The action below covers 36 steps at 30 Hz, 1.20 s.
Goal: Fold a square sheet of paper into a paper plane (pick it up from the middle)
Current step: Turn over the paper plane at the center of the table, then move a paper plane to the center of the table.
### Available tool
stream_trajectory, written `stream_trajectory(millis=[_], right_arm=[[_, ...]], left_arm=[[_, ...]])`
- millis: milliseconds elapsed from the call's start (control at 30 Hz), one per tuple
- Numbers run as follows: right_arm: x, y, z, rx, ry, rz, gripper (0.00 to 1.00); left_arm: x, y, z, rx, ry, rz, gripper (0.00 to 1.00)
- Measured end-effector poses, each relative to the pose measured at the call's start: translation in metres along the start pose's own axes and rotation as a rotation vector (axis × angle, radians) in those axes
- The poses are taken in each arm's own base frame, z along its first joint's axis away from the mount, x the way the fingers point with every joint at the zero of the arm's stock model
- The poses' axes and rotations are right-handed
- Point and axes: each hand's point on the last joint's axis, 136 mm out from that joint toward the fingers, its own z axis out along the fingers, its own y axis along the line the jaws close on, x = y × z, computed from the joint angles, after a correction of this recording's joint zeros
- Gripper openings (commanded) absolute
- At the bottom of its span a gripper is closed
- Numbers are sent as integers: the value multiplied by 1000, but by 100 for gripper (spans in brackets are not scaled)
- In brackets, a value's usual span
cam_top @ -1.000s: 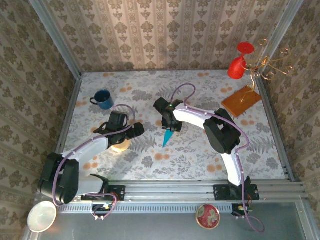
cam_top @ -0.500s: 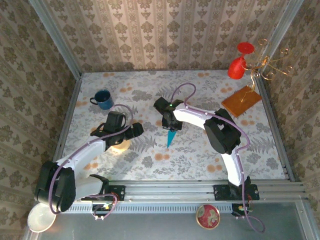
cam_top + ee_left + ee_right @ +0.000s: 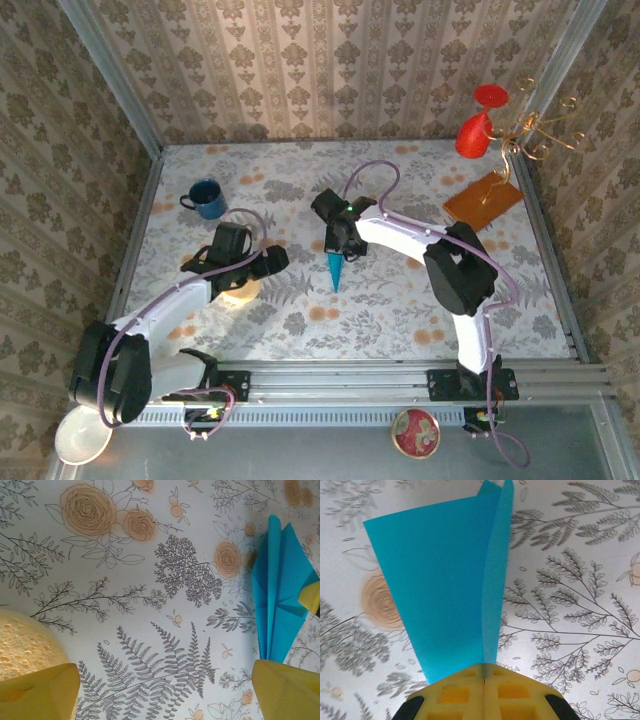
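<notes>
The paper plane (image 3: 336, 272) is near the middle of the flowered worktop (image 3: 400, 310), pinched at its wide tail by my right claw (image 3: 340, 252). The yellow pads are clenched tight together on the teal fold (image 3: 445, 580). Its long axis runs from far to near, with the sharp point aimed toward my bases. I cannot tell whether the point touches the worktop. To its left, well apart from it, my left claw (image 3: 270, 262) is spread wide and grips nothing, with a yellow sponge (image 3: 25, 640) just beside one finger (image 3: 40, 690). Farther out stands a blue mug (image 3: 207, 198), upright, its inside too dark to read. A white bowl (image 3: 80, 435) sits by my left base.
</notes>
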Motion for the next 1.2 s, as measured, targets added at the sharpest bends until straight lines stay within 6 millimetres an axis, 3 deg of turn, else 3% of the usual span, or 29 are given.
stream_trajectory(millis=[300,500,767,933,1200], right_arm=[[3,41,-35,-411,-35,-103,1],[22,40,-12,-609,31,-74,2],[29,33,7,-747,68,-6,4],[29,26,11,-772,75,17,4],[28,28,9,-788,71,12,4]], left_arm=[[-11,-16,1,82,-28,-32,85],[-15,-29,10,140,-27,-53,68],[11,-47,39,166,70,-30,48],[21,-56,60,167,124,-24,40],[14,-68,75,176,139,-26,26]])
